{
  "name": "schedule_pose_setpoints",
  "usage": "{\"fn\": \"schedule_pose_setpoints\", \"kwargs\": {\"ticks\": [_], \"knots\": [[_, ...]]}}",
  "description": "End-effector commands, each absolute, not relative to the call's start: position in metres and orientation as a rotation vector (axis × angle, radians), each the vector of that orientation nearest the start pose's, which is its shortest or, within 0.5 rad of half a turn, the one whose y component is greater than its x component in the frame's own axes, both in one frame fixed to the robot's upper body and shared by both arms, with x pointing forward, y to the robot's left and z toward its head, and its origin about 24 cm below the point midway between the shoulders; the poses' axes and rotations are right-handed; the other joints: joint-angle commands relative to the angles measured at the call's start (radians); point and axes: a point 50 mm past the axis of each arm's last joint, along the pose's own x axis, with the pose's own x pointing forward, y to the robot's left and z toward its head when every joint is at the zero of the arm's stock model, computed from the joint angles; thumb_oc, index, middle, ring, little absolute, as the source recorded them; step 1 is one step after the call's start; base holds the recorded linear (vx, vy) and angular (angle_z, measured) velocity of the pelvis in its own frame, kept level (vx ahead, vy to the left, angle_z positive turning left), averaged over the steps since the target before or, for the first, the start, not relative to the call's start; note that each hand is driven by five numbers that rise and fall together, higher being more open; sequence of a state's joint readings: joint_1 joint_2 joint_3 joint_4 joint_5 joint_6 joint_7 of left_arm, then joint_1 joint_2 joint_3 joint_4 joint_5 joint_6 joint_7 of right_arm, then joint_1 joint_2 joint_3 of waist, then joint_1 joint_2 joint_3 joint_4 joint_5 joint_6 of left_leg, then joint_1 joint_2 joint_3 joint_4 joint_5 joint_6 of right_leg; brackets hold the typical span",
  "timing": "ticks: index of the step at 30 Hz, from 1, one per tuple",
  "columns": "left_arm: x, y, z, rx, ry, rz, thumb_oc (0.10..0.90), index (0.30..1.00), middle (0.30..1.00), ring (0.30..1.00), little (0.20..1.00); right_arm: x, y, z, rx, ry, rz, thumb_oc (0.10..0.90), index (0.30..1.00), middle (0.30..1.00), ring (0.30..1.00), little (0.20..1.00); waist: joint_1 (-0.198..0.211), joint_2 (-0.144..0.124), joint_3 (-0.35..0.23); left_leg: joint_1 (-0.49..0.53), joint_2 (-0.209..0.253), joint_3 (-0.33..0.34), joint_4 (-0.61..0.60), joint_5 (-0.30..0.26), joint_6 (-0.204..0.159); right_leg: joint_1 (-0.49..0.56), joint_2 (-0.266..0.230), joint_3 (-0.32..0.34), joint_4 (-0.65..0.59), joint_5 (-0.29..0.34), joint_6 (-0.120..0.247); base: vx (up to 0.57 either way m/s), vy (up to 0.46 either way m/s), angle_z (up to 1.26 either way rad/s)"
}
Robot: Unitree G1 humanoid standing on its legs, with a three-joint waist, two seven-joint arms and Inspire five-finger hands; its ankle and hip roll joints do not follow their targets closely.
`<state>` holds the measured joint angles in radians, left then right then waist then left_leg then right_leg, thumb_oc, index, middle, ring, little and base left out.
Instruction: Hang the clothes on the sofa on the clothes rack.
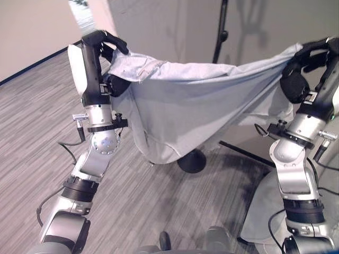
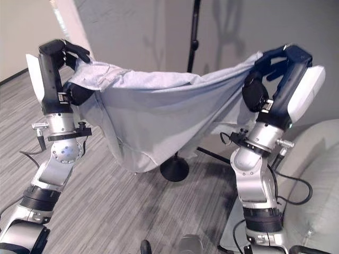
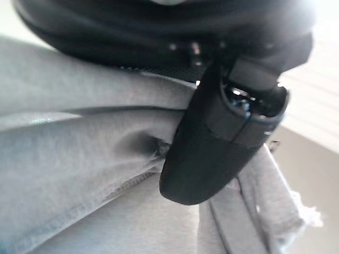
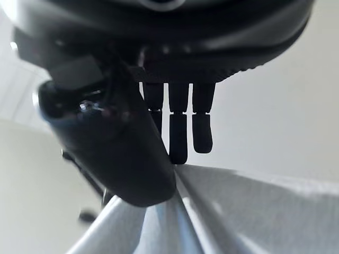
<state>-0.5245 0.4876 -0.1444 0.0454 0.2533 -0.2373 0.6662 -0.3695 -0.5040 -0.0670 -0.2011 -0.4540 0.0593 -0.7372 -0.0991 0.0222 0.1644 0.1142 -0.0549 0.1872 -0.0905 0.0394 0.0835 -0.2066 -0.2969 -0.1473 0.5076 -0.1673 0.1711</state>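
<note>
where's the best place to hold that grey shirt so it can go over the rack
By its two top corners, as now: the left hand and right hand each pinch one from below. The grey shirt hangs spread between them, its lower edge free to drape.

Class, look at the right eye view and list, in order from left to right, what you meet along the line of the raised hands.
Left hand → light grey garment stretched between the hands → black rack pole rising behind the cloth → right hand → pale sofa.
</note>
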Motion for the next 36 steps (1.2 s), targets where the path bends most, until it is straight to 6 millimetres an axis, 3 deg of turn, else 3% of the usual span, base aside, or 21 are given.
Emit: {"fn": "schedule_pose_setpoints", "kwargs": {"ticks": [1,2,4,8,11,12,13,16,17,19,20,21,22,24,25,26,28,29,30,35,36], "knots": [[0.297,0.183,0.260,0.488,-1.133,0.506,0.400,0.300,0.300,0.300,0.300,0.262,-0.240,0.274,-0.758,-1.062,-0.993,0.400,0.300,0.300,0.300,0.300,-0.028,-0.005,-0.108,0.047,0.051,-0.041,0.003,-0.112,-0.075,0.039,0.072,0.000,-0.288,0.208,-0.029,0.38,-0.203,-0.29],[0.300,0.186,0.264,0.494,-1.140,0.553,0.400,0.300,0.300,0.300,0.300,0.263,-0.240,0.280,-0.780,-1.077,-1.019,0.400,0.300,0.300,0.300,0.300,-0.036,-0.017,-0.105,0.088,0.060,-0.039,0.003,-0.142,-0.085,0.020,0.079,0.013,-0.441,0.273,0.003,0.27,-0.126,-0.10],[0.302,0.190,0.268,0.540,-1.157,0.599,0.400,0.300,0.300,0.300,0.300,0.266,-0.242,0.284,-0.825,-1.078,-1.018,0.400,0.300,0.300,0.300,0.300,-0.052,-0.019,-0.102,0.128,0.067,-0.038,0.003,-0.169,-0.094,0.000,0.091,0.043,-0.533,0.317,0.028,0.31,-0.106,-0.20],[0.312,0.201,0.275,0.635,-1.151,0.681,0.400,0.300,0.300,0.300,0.300,0.276,-0.244,0.290,-0.919,-1.067,-0.964,0.400,0.300,0.300,0.300,0.300,-0.064,-0.032,-0.110,0.182,0.073,-0.042,0.003,-0.212,-0.108,0.004,0.106,0.070,-0.569,0.339,0.043,0.27,-0.119,0.07],[0.321,0.216,0.283,0.676,-1.117,0.758,0.400,0.300,0.300,0.300,0.300,0.287,-0.244,0.292,-0.973,-1.047,-0.874,0.400,0.300,0.300,0.300,0.300,-0.064,-0.049,-0.140,0.227,0.094,-0.072,0.003,-0.228,-0.119,0.040,0.119,0.091,-0.541,0.349,0.030,0.29,-0.170,0.08],[0.321,0.216,0.283,0.674,-1.115,0.758,0.400,0.300,0.300,0.300,0.300,0.287,-0.244,0.292,-0.973,-1.047,-0.871,0.400,0.300,0.300,0.300,0.300,-0.065,-0.046,-0.140,0.228,0.097,-0.073,0.003,-0.229,-0.121,0.041,0.121,0.090,-0.538,0.345,0.029,0.36,-0.227,-0.03],[0.324,0.228,0.289,0.689,-1.089,0.801,0.400,0.300,0.300,0.300,0.300,0.293,-0.241,0.296,-1.018,-1.047,-0.788,0.400,0.300,0.300,0.300,0.300,-0.062,-0.039,-0.159,0.250,0.136,-0.078,0.013,-0.204,-0.136,0.050,0.147,0.079,-0.508,0.326,0.016,0.24,-0.173,-0.06],[0.325,0.230,0.290,0.685,-1.089,0.806,0.400,0.300,0.300,0.300,0.300,0.294,-0.240,0.298,-1.016,-1.052,-0.783,0.400,0.300,0.300,0.300,0.300,-0.066,-0.030,-0.156,0.254,0.145,-0.077,0.006,-0.201,-0.142,0.049,0.155,0.076,-0.502,0.320,0.011,0.15,-0.147,-0.05],[0.329,0.244,0.299,0.737,-1.055,0.835,0.400,0.300,0.300,0.300,0.300,0.299,-0.239,0.308,-1.084,-1.063,-0.714,0.400,0.300,0.300,0.300,0.300,-0.047,-0.029,-0.162,0.190,0.193,-0.099,0.167,-0.097,-0.167,0.101,0.199,0.066,-0.511,0.290,-0.025,0.28,-0.339,-0.04],[0.331,0.254,0.303,0.784,-1.022,0.850,0.400,0.300,0.300,0.300,0.300,0.302,-0.240,0.314,-1.119,-1.068,-0.690,0.400,0.300,0.300,0.300,0.300,-0.038,-0.033,-0.161,0.126,0.222,-0.120,0.316,-0.021,-0.190,0.168,0.224,0.048,-0.547,0.258,-0.055,0.31,-0.374,0.02],[0.332,0.258,0.307,0.806,-1.015,0.857,0.400,0.300,0.300,0.300,0.300,0.302,-0.241,0.320,-1.140,-1.078,-0.694,0.400,0.300,0.300,0.300,0.300,-0.034,-0.048,-0.152,0.072,0.241,-0.141,0.443,0.058,-0.208,0.198,0.230,0.041,-0.563,0.253,-0.082,0.27,-0.446,0.12],[0.333,0.264,0.317,0.844,-1.010,0.872,0.400,0.300,0.300,0.300,0.300,0.301,-0.247,0.332,-1.170,-1.088,-0.723,0.400,0.300,0.300,0.300,0.300,-0.028,-0.081,-0.134,-0.027,0.276,-0.130,0.639,0.135,-0.210,0.253,0.232,0.027,-0.584,0.229,-0.114,0.26,-0.442,0.22],[0.333,0.266,0.318,0.852,-1.003,0.877,0.400,0.300,0.300,0.300,0.300,0.300,-0.247,0.336,-1.179,-1.092,-0.728,0.400,0.300,0.300,0.300,0.300,-0.023,-0.093,-0.128,-0.063,0.274,-0.104,0.666,0.122,-0.199,0.273,0.230,0.024,-0.587,0.216,-0.126,0.27,-0.348,0.33],[0.333,0.271,0.318,0.876,-0.985,0.895,0.400,0.300,0.300,0.300,0.300,0.302,-0.244,0.340,-1.175,-1.106,-0.724,0.400,0.300,0.300,0.300,0.300,0.012,-0.096,-0.106,-0.179,0.169,-0.107,0.689,-0.006,-0.164,0.308,0.230,0.057,-0.585,0.197,-0.125,0.20,-0.061,0.42],[0.331,0.275,0.316,0.892,-0.977,0.911,0.400,0.300,0.300,0.300,0.300,0.301,-0.243,0.341,-1.166,-1.112,-0.725,0.400,0.300,0.300,0.300,0.300,0.031,-0.093,-0.102,-0.220,0.108,-0.126,0.631,-0.057,-0.144,0.312,0.232,0.072,-0.586,0.196,-0.117,0.23,0.069,0.25],[0.328,0.278,0.313,0.934,-0.977,0.914,0.400,0.300,0.300,0.300,0.300,0.298,-0.245,0.342,-1.201,-1.127,-0.739,0.400,0.300,0.300,0.300,0.300,0.043,-0.088,-0.107,-0.221,0.076,-0.134,0.485,-0.073,-0.130,0.310,0.231,0.074,-0.582,0.195,-0.102,0.22,0.080,-0.12],[0.323,0.288,0.306,0.943,-0.961,0.945,0.400,0.300,0.300,0.300,0.300,0.298,-0.255,0.343,-1.191,-1.095,-0.789,0.400,0.300,0.300,0.300,0.300,0.064,-0.073,-0.123,-0.146,0.055,-0.169,0.293,-0.084,-0.123,0.313,0.241,0.071,-0.571,0.185,-0.094,0.21,0.034,-0.33],[0.323,0.289,0.306,0.943,-0.960,0.945,0.400,0.300,0.300,0.300,0.300,0.298,-0.255,0.343,-1.191,-1.095,-0.787,0.400,0.300,0.300,0.300,0.300,0.064,-0.074,-0.122,-0.138,0.054,-0.168,0.282,-0.079,-0.123,0.316,0.240,0.072,-0.570,0.184,-0.094,0.22,0.046,-0.34],[0.323,0.293,0.299,0.890,-0.924,0.957,0.400,0.300,0.300,0.300,0.300,0.302,-0.252,0.337,-1.135,-1.076,-0.767,0.400,0.300,0.300,0.300,0.300,0.059,-0.066,-0.144,-0.085,0.042,-0.182,0.189,-0.114,-0.100,0.312,0.246,0.074,-0.571,0.172,-0.094,0.17,0.067,-0.11],[0.329,0.292,0.272,0.873,-0.843,0.887,0.400,0.300,0.300,0.300,0.300,0.307,-0.252,0.318,-1.122,-1.016,-0.715,0.400,0.300,0.300,0.300,0.300,0.050,-0.061,-0.184,-0.010,0.037,-0.184,0.051,-0.070,-0.109,0.325,0.235,0.063,-0.583,0.169,-0.086,0.13,0.046,-0.03],[0.328,0.288,0.255,0.839,-0.807,0.844,0.400,0.300,0.300,0.300,0.300,0.308,-0.252,0.302,-1.119,-0.968,-0.667,0.400,0.300,0.300,0.300,0.300,0.052,-0.058,-0.186,0.005,0.039,-0.186,0.014,-0.057,-0.109,0.322,0.233,0.063,-0.588,0.172,-0.083,0.02,0.036,0.19]]}}
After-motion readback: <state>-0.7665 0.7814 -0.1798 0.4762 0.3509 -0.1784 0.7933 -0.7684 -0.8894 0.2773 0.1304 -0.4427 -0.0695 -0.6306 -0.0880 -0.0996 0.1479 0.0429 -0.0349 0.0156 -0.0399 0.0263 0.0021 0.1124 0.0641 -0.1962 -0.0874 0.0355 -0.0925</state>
